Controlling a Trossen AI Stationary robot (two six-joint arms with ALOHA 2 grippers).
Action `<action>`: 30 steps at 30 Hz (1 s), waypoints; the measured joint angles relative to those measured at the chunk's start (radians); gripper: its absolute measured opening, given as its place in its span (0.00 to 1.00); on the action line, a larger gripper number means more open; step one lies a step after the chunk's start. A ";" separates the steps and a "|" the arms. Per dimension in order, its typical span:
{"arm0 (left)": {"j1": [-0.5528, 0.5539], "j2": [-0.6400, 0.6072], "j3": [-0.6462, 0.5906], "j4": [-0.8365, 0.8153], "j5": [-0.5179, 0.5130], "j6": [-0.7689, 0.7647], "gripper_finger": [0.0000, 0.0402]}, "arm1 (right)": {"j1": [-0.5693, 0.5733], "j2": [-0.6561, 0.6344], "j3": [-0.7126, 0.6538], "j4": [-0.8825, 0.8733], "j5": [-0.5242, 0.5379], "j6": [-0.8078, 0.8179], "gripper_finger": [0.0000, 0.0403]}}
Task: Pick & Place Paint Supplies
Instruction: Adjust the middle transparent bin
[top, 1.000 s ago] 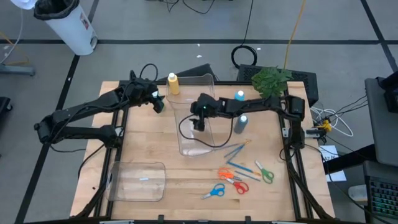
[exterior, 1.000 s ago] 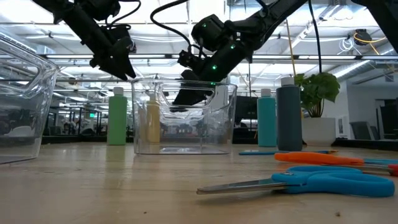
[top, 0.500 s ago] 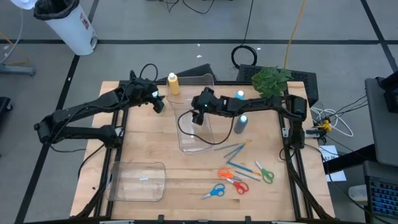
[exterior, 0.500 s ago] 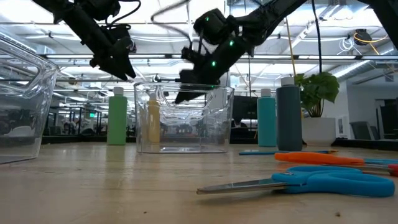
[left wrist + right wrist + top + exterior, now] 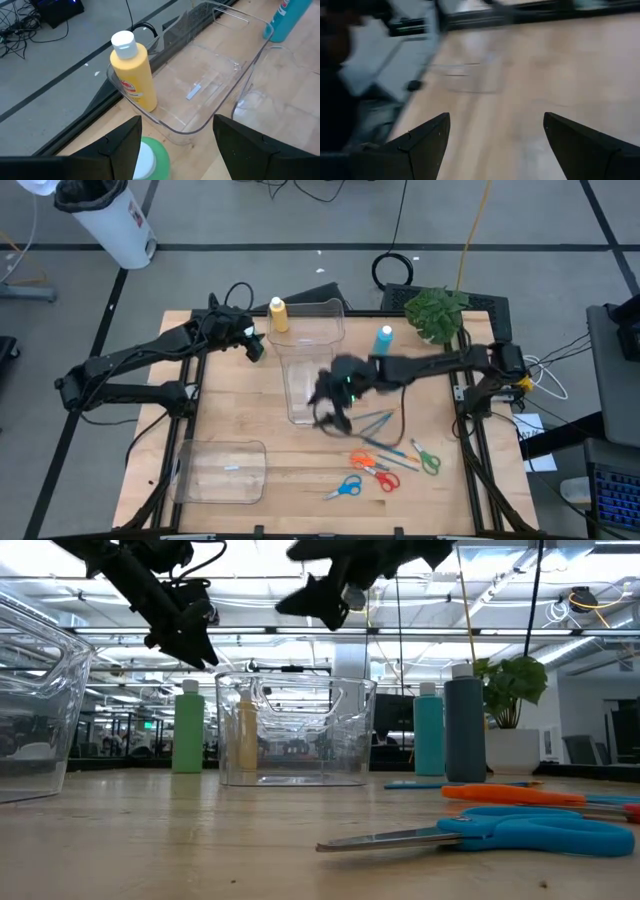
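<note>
A: What is lying on the light wooden table (image 5: 230, 420), biggest things first?

B: A clear plastic bin (image 5: 310, 360) is standing at the middle of the far edge, and another is standing near the near left corner.

A: And the arms?

B: The left gripper (image 5: 256, 348) is hovering above the far edge just left of the bin, fingers (image 5: 120, 147) standing apart with nothing between them, over a green white-capped paint bottle (image 5: 142, 160). The right gripper (image 5: 332, 412) is hanging over the middle of the table at the bin's near end, blurred, its fingers (image 5: 427, 137) spread wide and gripping nothing.

A: Where are the paint bottles sitting?

B: The yellow white-capped bottle (image 5: 278, 315) is standing at the far edge, in the bin's far left corner. The light blue white-capped bottle (image 5: 385, 337) is standing right of the bin near the far edge. A grey-blue white-capped bottle (image 5: 464, 730) is showing beside it in the low view.

A: The brushes?

B: Thin blue-handled brushes (image 5: 378, 420) are lying right of centre, with orange-handled scissors (image 5: 392, 452) nearer the near edge. Red, blue and green scissors (image 5: 375, 470) are lying by them.
</note>
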 joint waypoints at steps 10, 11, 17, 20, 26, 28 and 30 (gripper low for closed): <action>0.000 0.000 0.000 -0.002 0.001 -0.031 0.63 | 0.243 0.104 -0.029 0.184 0.296 -0.011 0.77; 0.000 0.000 0.000 -0.003 0.001 -0.032 0.63 | 0.246 0.107 -0.026 0.177 0.341 -0.013 0.77; 0.000 0.000 0.000 -0.003 0.003 -0.064 0.63 | 0.216 0.146 -0.028 0.084 0.471 0.050 0.77; -0.001 0.000 0.000 -0.002 0.007 -0.063 0.63 | 0.209 0.160 -0.029 0.073 0.465 0.049 0.77; -0.001 0.000 0.000 -0.003 0.010 -0.060 0.63 | 0.190 0.189 -0.028 0.070 0.442 0.042 0.77; -0.001 0.000 0.000 -0.003 0.011 -0.060 0.63 | 0.183 0.191 -0.027 0.076 0.458 0.043 0.77; -0.001 0.000 0.000 -0.003 0.011 -0.060 0.63 | 0.181 0.191 -0.027 0.077 0.508 0.035 0.77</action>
